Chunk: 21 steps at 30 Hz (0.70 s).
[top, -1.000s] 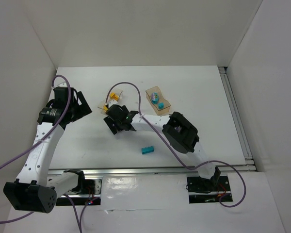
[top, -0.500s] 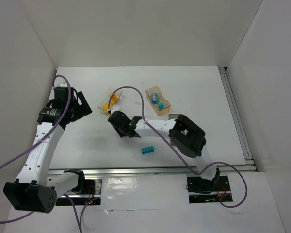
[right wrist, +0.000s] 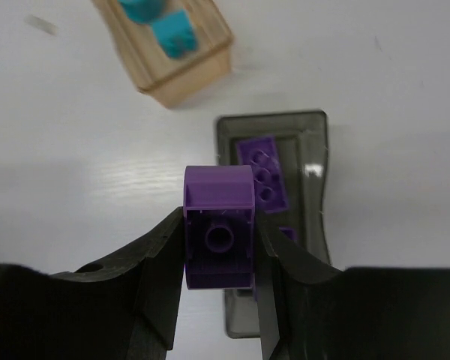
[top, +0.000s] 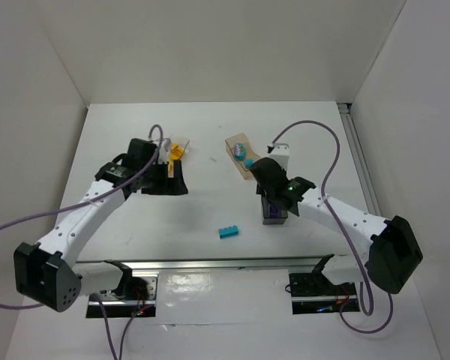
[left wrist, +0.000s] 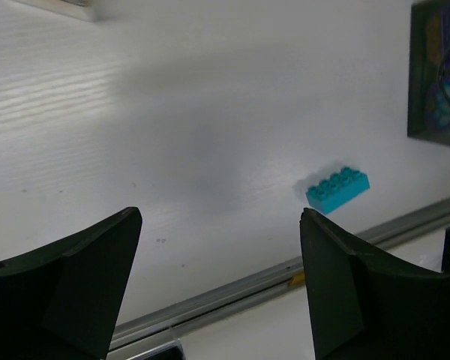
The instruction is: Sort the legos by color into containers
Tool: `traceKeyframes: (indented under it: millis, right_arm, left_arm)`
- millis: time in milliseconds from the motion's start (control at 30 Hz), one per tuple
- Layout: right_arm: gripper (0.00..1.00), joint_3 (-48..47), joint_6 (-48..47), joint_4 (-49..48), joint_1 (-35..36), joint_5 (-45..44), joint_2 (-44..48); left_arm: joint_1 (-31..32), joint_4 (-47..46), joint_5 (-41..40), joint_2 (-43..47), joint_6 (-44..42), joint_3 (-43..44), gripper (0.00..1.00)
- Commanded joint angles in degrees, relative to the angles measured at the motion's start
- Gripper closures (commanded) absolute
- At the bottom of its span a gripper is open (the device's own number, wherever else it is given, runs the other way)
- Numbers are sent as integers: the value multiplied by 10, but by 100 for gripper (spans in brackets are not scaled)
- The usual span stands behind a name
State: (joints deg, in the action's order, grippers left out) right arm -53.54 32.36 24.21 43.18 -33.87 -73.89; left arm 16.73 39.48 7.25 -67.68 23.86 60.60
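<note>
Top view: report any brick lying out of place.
One cyan brick lies alone on the table near the front edge, outside every tub, while other cyan pieces sit in the tan tub. The purple brick in the right fingers hangs above the dark grey tub.

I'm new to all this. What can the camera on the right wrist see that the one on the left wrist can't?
Only the right wrist view: a purple brick pinched in the right gripper, and the tan tub with teal pieces inside.

Only the left wrist view: the left gripper, open and empty, and a teal brick lying loose on the table.

Both: the dark grey tub with purple pieces in it. It sits at the frame's right edge for the left wrist and directly below for the right.
</note>
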Motion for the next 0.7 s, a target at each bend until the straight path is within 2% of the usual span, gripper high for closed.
traceKeyframes:
  millis: [0, 100, 167, 233, 333, 500, 633, 667]
  right_arm:
    - [65, 28, 32, 45, -30, 2, 15]
    - [63, 55, 17, 30, -57, 27, 22]
    - [62, 60, 10, 24, -78, 32, 22]
    - [50, 60, -10, 15, -90, 52, 5]
    - [18, 36, -15, 20, -84, 40, -14]
    - [8, -33, -10, 77, 15, -48, -9]
    - [12, -48, -50, 57, 87, -9, -9]
    - [12, -38, -64, 46, 102, 25, -19]
  left_arm:
    - [78, -15, 37, -33, -40, -6, 8]
    - [158, -15, -13, -77, -40, 1, 8]
    - [188, -10, -60, -108, -25, 7, 8]
    - [204, -3, -86, -121, -13, 22, 7]
    - [211, -3, -91, -127, -13, 35, 7]
    - [198, 23, -108, -109, 12, 63, 5]
    - [141, 31, -89, -55, 32, 88, 5]
    - [112, 38, -89, -31, 37, 97, 5]
